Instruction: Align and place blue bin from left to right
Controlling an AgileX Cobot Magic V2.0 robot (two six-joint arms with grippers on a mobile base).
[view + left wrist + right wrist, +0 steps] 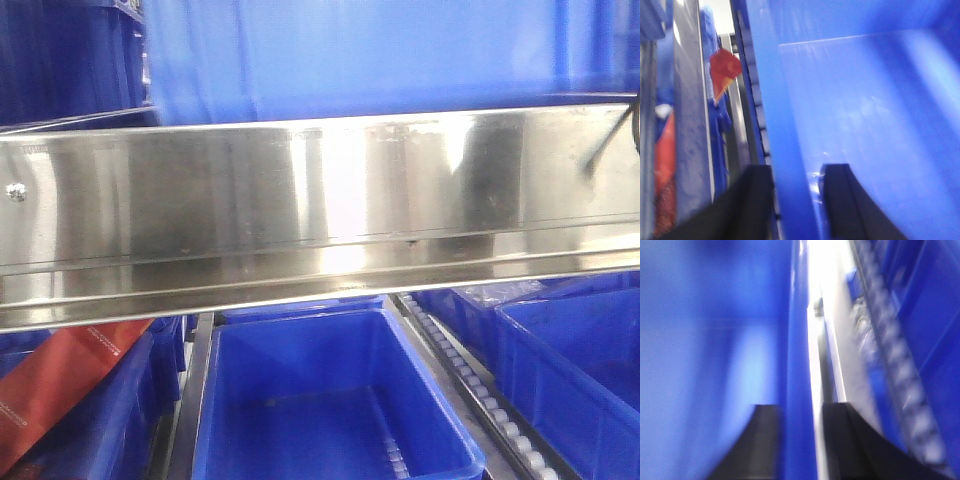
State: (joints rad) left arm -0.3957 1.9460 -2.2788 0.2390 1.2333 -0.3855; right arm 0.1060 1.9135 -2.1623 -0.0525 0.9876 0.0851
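In the front view, the blue bin [390, 55] fills the upper frame above a steel shelf rail [320, 210]; the red package [60, 385] at lower left carries unreadable print. In each wrist view, the left gripper [796, 200] and right gripper [801, 440] narrowly straddle opposite side walls.

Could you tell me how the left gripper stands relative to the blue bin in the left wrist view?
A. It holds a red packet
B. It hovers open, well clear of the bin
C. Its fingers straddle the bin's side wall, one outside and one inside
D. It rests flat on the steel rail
C: the left gripper has one dark finger outside and the other inside the blue bin, with the wall between them.
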